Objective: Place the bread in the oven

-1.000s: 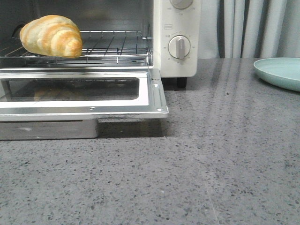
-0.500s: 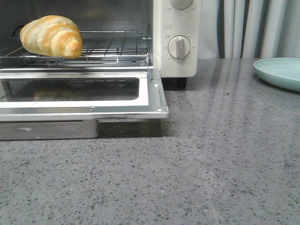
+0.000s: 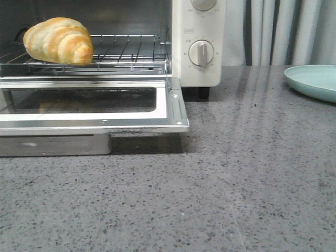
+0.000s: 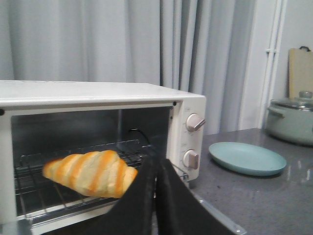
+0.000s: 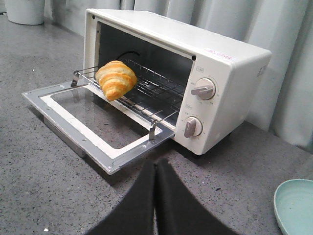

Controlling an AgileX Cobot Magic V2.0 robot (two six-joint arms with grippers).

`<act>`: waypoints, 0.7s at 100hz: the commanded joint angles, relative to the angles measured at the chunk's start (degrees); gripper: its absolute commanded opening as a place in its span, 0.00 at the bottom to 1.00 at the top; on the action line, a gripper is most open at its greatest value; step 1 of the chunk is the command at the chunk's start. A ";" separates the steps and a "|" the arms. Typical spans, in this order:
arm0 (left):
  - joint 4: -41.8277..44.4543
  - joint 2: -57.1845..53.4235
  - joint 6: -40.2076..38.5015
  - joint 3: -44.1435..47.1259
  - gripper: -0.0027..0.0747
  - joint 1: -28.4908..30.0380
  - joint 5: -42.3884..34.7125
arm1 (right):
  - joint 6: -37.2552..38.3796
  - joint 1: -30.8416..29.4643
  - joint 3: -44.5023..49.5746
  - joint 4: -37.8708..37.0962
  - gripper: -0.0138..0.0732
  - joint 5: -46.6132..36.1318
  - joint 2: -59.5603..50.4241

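Left wrist view shows the bread (image 4: 90, 172) lying on the wire rack (image 4: 34, 193) of the oven (image 4: 98, 98), just ahead of the left gripper (image 4: 155, 196) and a little off to one side of its tips; its fingers are pressed together with nothing between them. The roll's long axis runs across the oven mouth, roughly crosswise to the gripper's reach, one tapered end pointing toward the fingertips. In the right wrist view the right gripper (image 5: 155, 196) is also closed and empty, and it sits well apart from the oven, back over the dark speckled countertop (image 5: 44, 191), so the left arm is plainly the nearer one. The glass-windowed door (image 5: 93, 127) hangs open and flat below the rack, between both grippers and the bread. By my judgement the placing is done and the door would be what remains. Beyond the oven's knob side rests a pale green plate (image 4: 247, 158), with a lidded pot (image 4: 293, 120) further off against grey curtains
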 commanded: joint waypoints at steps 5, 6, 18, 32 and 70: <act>14.20 0.38 -6.05 0.69 0.01 3.06 -3.53 | 0.15 -0.34 -1.18 -0.62 0.09 -4.25 0.71; 15.50 0.38 -7.26 0.94 0.01 3.34 -3.53 | 0.15 -0.34 -1.18 -0.62 0.09 -4.25 0.71; 34.56 -0.41 -30.11 6.36 0.01 9.66 -5.36 | 0.15 -0.34 -1.18 -0.62 0.09 -4.25 0.71; 38.06 -2.37 -39.34 12.83 0.01 17.35 -4.97 | 0.15 -0.34 -1.18 -0.62 0.09 -4.25 0.71; 38.97 -6.58 -42.38 18.54 0.01 21.13 5.44 | 0.15 -0.34 -1.18 -0.62 0.09 -4.25 0.71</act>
